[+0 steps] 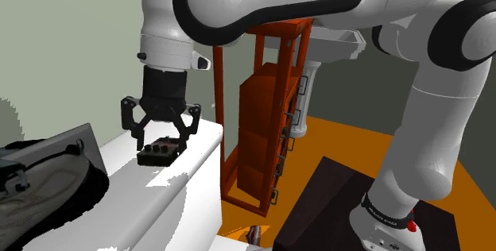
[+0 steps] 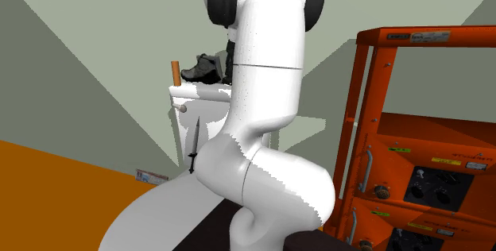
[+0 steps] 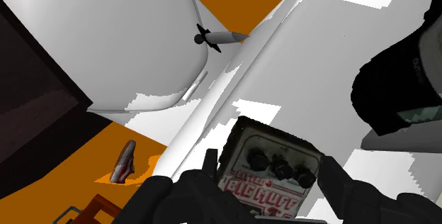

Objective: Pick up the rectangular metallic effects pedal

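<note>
1. The pedal (image 3: 268, 160) is a small boxy unit with a pale face, a row of dark knobs and red lettering. I see it lying flat on a white ledge (image 1: 203, 134), close to the ledge's edge.
2. My gripper (image 1: 160, 143) hangs directly over it, pointing down. The claw is spread, with one black finger (image 3: 338, 181) off each side of the pedal's body. From the wrist view I cannot tell whether either finger touches the casing. The pedal rests on the ledge, not lifted.
3. To the shoulder view's left of the pedal, well apart from it, I see a dark shoe (image 1: 40, 182) with a pale sole.
4. Past the ledge, toward the shoulder view's right, a tall orange rack (image 1: 266, 122) stands on the floor. In the second exterior view its front panels carry dark knobs and grey handles.
5. The floor (image 1: 358, 142) is flat orange. The dark stand (image 1: 342, 202) that carries the white arm (image 1: 429, 114) sits on it at the shoulder view's lower right.
6. In the wrist view a small red-and-white object (image 3: 124, 162) lies on the orange floor below the ledge. I cannot tell what it is.
</note>
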`<state>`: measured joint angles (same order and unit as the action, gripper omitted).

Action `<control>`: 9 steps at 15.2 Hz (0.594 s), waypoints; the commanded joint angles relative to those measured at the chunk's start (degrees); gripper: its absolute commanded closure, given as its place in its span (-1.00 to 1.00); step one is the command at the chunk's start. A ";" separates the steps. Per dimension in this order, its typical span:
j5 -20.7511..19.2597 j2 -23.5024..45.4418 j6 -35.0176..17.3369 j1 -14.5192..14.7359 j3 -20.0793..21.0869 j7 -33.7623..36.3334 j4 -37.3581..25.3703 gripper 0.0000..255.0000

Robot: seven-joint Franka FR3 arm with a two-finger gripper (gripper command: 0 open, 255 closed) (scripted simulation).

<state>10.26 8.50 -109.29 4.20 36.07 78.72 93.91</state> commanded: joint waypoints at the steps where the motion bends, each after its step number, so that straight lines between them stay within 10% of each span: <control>1: -0.06 -0.05 1.44 0.02 0.02 0.30 -1.41 1.00; 9: -1.04 0.95 7.62 0.50 0.15 2.03 -8.63 1.00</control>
<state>9.41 9.18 -102.34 4.61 36.21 80.55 86.17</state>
